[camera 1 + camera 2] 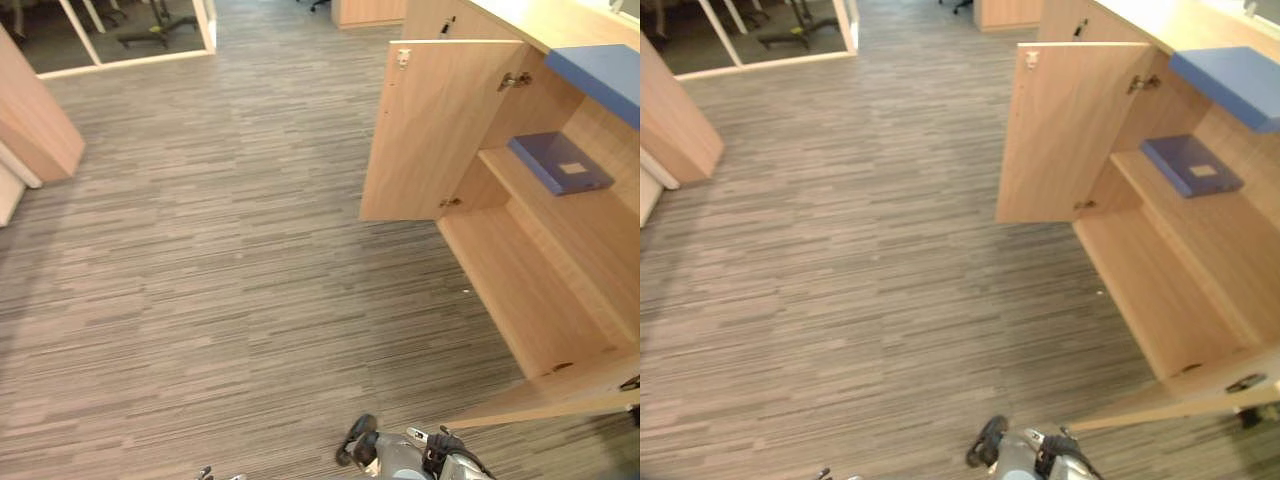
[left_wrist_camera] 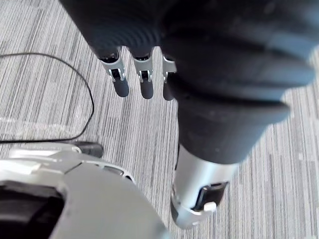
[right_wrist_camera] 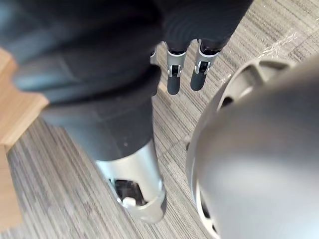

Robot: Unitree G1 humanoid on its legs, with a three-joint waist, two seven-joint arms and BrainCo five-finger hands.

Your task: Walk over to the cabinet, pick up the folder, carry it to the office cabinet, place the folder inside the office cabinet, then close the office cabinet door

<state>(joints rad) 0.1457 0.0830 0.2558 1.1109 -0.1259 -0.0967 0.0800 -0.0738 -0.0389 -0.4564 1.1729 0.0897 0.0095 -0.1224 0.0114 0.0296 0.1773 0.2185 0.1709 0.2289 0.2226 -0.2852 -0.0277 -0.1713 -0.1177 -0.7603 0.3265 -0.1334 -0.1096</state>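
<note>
Close in, the robot's left hand point(image 2: 199, 99) and right hand point(image 3: 114, 89) hang at its sides over the striped grey carpet point(image 1: 220, 270), fingers straight and loose, grasping nothing. Just ahead to the right, the office cabinet point(image 1: 530, 290) stands with both doors open: the near door point(image 1: 550, 395) juts across the lower right corner, and the far door point(image 1: 435, 130) stands out from the front. Between them the blue folder point(image 1: 560, 163) lies flat on the shelf above the bottom board, back from the front edge, so the placing looks done and closing the doors looks to be the step in hand. Doing it well likely means stepping closer, laying flat fingers on a door's outer face near its free edge, and pushing in a steady arc until it meets the frame, clear of the hinge point(image 1: 515, 80). A second blue slab point(image 1: 600, 75) rests on the cabinet top, cut off at the picture's edge; whether it is another folder is unclear. The cabinet's right part is cut off too. Beyond, a pale wooden unit point(image 1: 35, 125) and a glass partition point(image 1: 130, 30) edge the room.
</note>
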